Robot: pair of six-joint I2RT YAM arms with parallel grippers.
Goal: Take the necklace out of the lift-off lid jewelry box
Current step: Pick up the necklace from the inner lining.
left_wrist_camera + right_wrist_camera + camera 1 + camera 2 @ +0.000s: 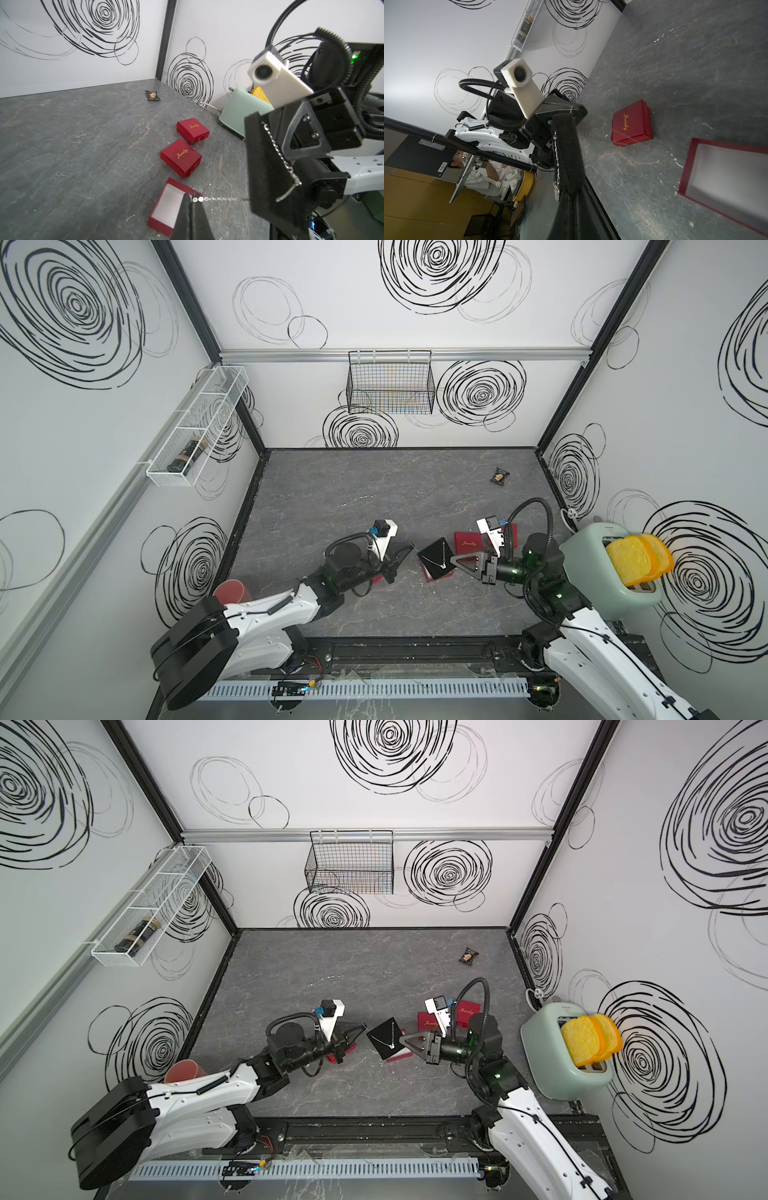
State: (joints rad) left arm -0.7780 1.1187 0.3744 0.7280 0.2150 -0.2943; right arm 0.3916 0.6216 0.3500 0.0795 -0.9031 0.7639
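Observation:
My right gripper [454, 561] is shut on the edge of a black foam pad [432, 551], held tilted above the open red box base [160, 225]. The silver necklace [434, 562] lies across that pad. In the left wrist view its chain [220, 199] stretches taut from the pad [264, 166] to my left gripper [192, 196], which is shut on the chain's ringed end. In both top views the left gripper [365, 1026] points at the pad's [384, 1033] left corner. A red "Jewelry" lid [631, 126] lies on the table under the left arm.
Two closed red jewelry boxes [180, 158] [192, 129] sit to the right of and slightly behind the open base. A mint toaster with yellow slices [602, 568] stands at the right wall, a dark snack packet [500, 477] lies at the back right, and a red cup [232, 593] is by the left arm.

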